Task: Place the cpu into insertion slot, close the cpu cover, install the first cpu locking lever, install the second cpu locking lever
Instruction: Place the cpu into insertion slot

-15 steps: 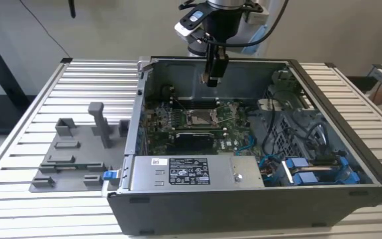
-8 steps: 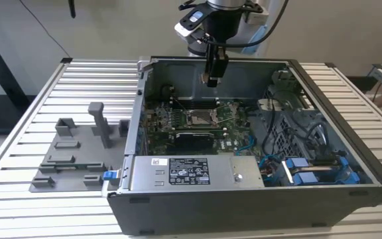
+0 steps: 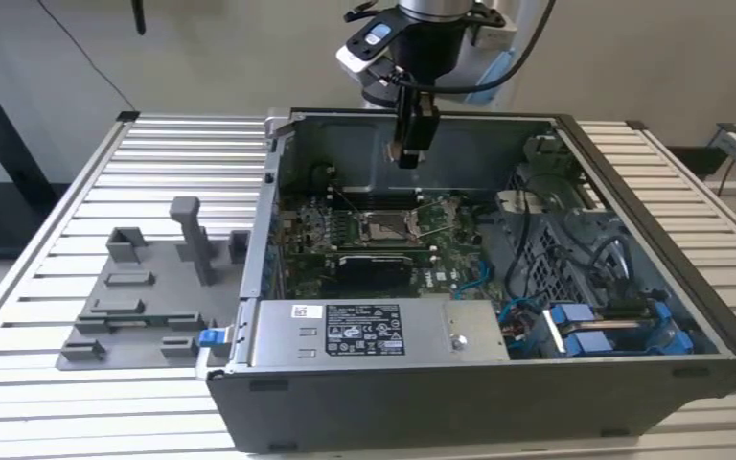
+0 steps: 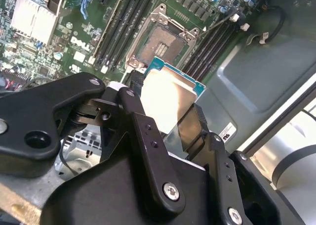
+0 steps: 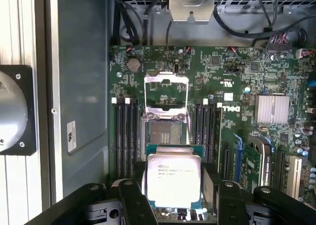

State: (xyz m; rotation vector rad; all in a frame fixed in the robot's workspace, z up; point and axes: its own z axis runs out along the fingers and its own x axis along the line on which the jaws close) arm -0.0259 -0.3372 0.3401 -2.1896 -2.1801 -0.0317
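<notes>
- Your arm (image 3: 435, 29) enters at the upper middle of the exterior view. Its gripper (image 3: 405, 153) points straight down into the open case (image 3: 381, 412).
- The gripper is clamped on the cpu (image 5: 174, 178). In both wrist views, black fingers (image 4: 140, 121) press two opposite edges of it.
- In the first wrist view the cpu's silvery top faces the camera.
- The cpu hangs above the board (image 3: 302, 251), apart from it and from the slot (image 3: 381, 227).
- The slot sits at the middle of the exterior view, lower in the frame than the gripper's tip. In the second wrist view it lies bare (image 4: 160, 47), with dark contacts showing.
- The cover (image 5: 166, 78) stands swung open at one edge of the slot, and the board shows through its window.
- The case's back wall runs just behind the gripper in the exterior view.
- Long black memory slots (image 5: 126, 136) flank the slot on two sides, close to its rim.
- Cables (image 3: 573, 259) crowd the case on the exterior view's right, well apart from the slot.
- Nothing stands between the cpu and the slot.
</notes>
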